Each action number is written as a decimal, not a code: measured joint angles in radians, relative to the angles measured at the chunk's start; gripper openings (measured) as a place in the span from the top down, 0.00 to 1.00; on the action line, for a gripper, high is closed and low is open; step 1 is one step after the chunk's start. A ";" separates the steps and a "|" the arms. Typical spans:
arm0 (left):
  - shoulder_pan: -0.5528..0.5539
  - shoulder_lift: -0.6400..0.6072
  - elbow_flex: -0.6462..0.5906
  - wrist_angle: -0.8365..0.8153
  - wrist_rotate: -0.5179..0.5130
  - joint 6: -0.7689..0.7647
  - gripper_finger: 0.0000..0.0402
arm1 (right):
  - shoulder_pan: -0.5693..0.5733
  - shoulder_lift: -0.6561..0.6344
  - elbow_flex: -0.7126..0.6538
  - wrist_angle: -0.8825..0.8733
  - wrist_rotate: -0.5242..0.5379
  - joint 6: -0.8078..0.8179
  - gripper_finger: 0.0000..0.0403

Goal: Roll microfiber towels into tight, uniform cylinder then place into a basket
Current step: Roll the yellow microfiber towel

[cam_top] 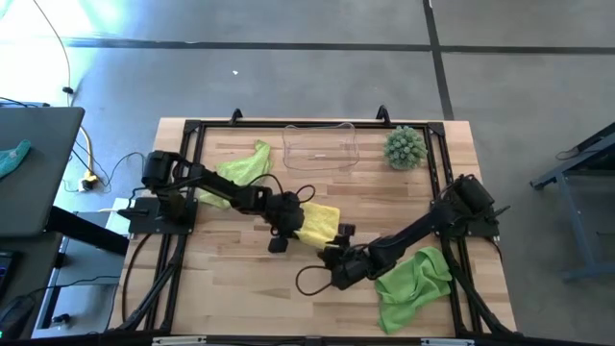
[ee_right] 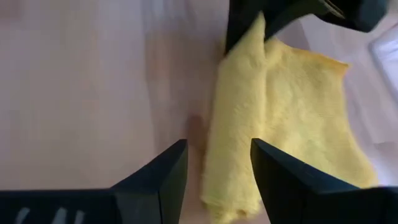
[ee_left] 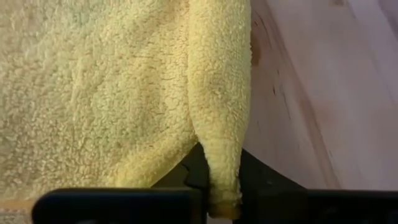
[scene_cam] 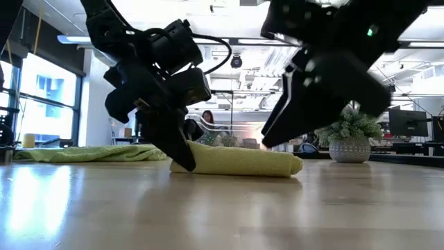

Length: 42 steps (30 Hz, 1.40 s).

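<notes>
Here we should keep the fold even along its whole length, so the yellow towel point(cam_top: 319, 221) rolls tight at mid-table, short of the basket point(cam_top: 320, 146). Our left gripper point(ee_left: 222, 186), reaching in low from the left, pinches the towel's rolled edge. Our right gripper point(ee_right: 219, 163) hovers just beside the towel's other end, fingers spread, holding nothing.

Two dark jointed arms with looping black cables, blunt black jaws, one green indicator light.
</notes>
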 joint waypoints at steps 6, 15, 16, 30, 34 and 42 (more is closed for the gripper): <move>0.005 0.000 -0.002 0.016 0.017 -0.005 0.91 | -0.019 0.035 0.000 -0.013 0.010 0.005 0.58; 0.004 0.000 -0.002 0.019 0.014 -0.032 0.91 | -0.054 0.083 0.006 -0.034 -0.077 0.128 0.60; 0.004 0.000 -0.002 0.020 0.012 -0.032 0.90 | -0.057 0.085 0.007 -0.043 -0.088 0.154 0.62; -0.008 -0.179 -0.006 -0.139 -0.133 0.242 0.66 | -0.084 0.093 0.006 -0.066 -0.224 0.310 0.95; -0.049 -0.243 -0.004 -0.181 -0.190 0.339 0.67 | -0.090 0.093 0.006 -0.055 -0.237 0.339 0.98; -0.153 -0.248 -0.003 -0.163 -0.211 0.389 0.69 | -0.122 0.059 0.002 -0.027 -0.305 0.211 0.99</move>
